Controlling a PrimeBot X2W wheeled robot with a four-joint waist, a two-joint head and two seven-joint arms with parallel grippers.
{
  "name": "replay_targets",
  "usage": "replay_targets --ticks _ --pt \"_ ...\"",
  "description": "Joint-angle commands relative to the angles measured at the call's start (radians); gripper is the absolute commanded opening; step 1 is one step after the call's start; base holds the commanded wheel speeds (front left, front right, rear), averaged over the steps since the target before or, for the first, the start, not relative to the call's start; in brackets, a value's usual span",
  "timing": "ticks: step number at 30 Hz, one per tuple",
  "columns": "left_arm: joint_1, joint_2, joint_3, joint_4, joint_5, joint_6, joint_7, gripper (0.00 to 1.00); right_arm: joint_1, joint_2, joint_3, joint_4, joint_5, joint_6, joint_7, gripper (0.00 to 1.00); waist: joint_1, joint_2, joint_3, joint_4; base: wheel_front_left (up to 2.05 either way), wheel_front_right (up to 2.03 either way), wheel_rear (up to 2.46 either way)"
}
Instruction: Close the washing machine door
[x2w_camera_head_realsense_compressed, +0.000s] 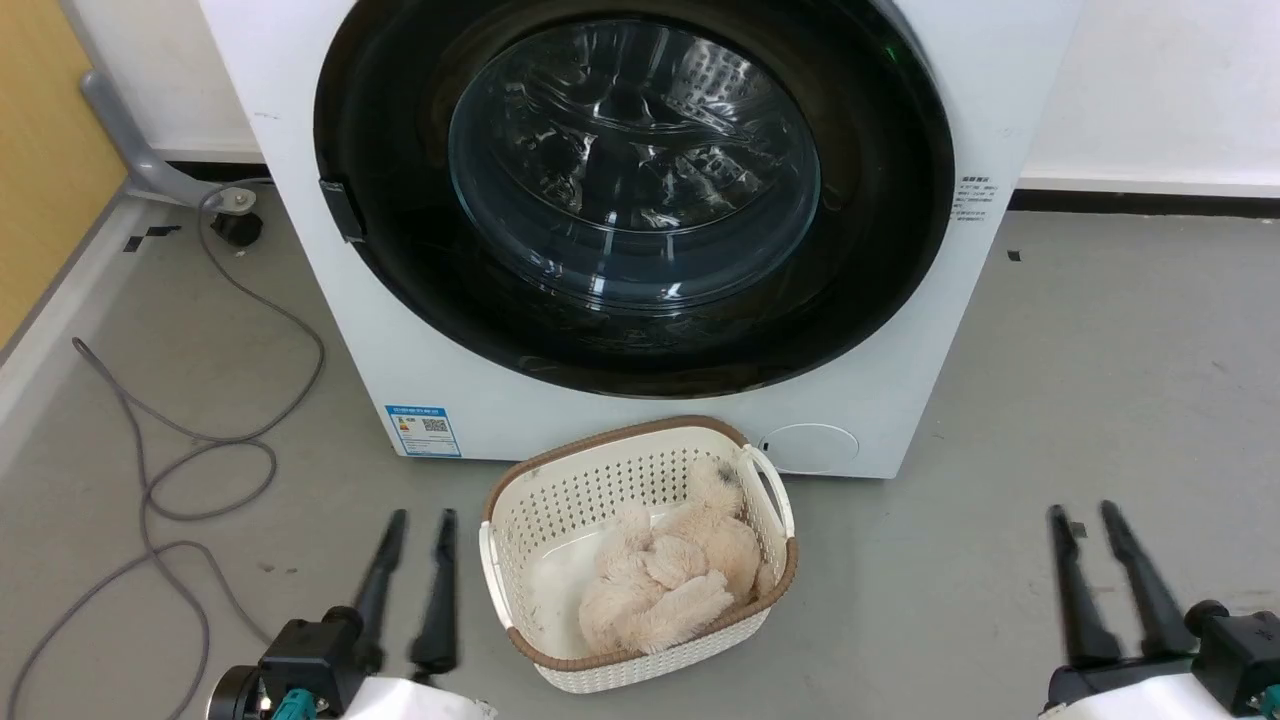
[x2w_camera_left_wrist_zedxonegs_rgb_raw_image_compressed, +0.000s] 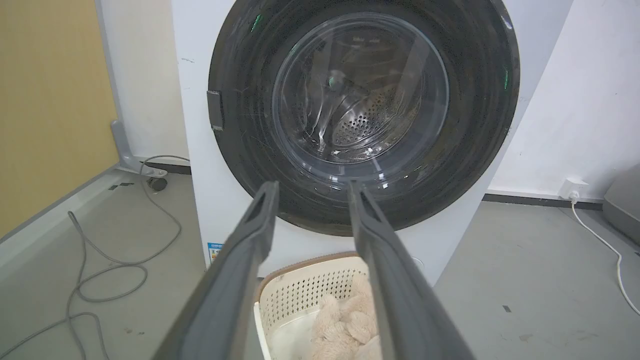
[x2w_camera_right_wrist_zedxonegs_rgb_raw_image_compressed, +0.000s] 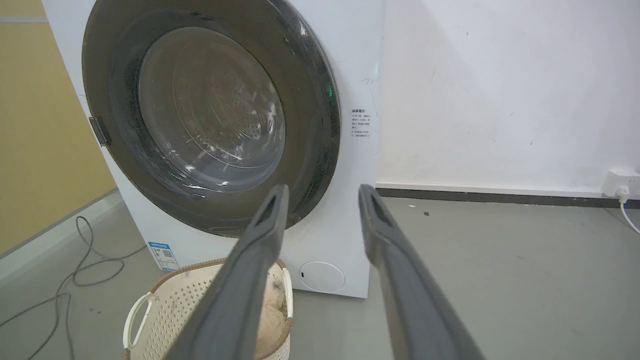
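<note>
The washing machine door (x2w_camera_head_realsense_compressed: 880, 200) lies flat against the white machine front, its glossy black rim ringing the clear glass bowl (x2w_camera_head_realsense_compressed: 635, 165) through which the steel drum shows. The door (x2w_camera_left_wrist_zedxonegs_rgb_raw_image_compressed: 480, 100) looks shut in the left wrist view, and the door (x2w_camera_right_wrist_zedxonegs_rgb_raw_image_compressed: 115, 100) also sits flush in the right wrist view. A small handle tab (x2w_camera_head_realsense_compressed: 342, 210) sits on the rim's left side. My left gripper (x2w_camera_head_realsense_compressed: 418, 520) is open low at the left, well short of the machine, holding nothing. My right gripper (x2w_camera_head_realsense_compressed: 1082, 516) is open low at the right, also holding nothing.
A cream laundry basket (x2w_camera_head_realsense_compressed: 560, 500) with beige fluffy cloth (x2w_camera_head_realsense_compressed: 670, 580) stands on the floor just before the machine, between my grippers. Grey cable (x2w_camera_head_realsense_compressed: 170, 460) loops over the floor at left. A wall socket with a white cord (x2w_camera_left_wrist_zedxonegs_rgb_raw_image_compressed: 575, 189) is at the right. Yellow panel at left.
</note>
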Motion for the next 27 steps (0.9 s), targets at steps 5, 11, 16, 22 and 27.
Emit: replay_targets --ticks 5,11,16,22,27 --pt "-0.001 0.0 0.002 -0.001 0.003 0.0 0.005 0.0 -0.001 0.0 0.002 -0.001 -0.002 0.0 0.005 0.0 0.0001 -0.0001 0.0 -0.001 0.0 0.0 0.0" --pt "-0.003 0.0 0.007 -0.005 0.011 0.001 0.017 0.0 -0.004 0.0 0.007 -0.004 -0.006 0.0 0.017 0.0 0.0001 -0.0001 -0.001 -0.002 0.0 0.0 0.0" --pt "-0.004 0.0 0.01 -0.007 0.018 0.002 0.027 0.0 -0.006 0.0 0.012 -0.007 -0.009 0.0 0.027 0.0 0.0001 -0.0001 -0.002 -0.003 0.0 0.0 0.0" --pt "-0.006 0.0 0.014 -0.011 0.027 0.003 0.039 0.0 -0.008 0.001 0.017 -0.01 -0.014 0.0 0.04 0.0 0.0001 -0.0001 -0.002 -0.005 0.0 0.0 0.0" --pt "-0.008 0.0 0.018 -0.013 0.034 0.004 0.05 0.0 -0.01 0.001 0.021 -0.012 -0.017 0.0 0.05 0.0 0.0001 -0.0001 -0.003 -0.006 0.0 0.0 0.0"
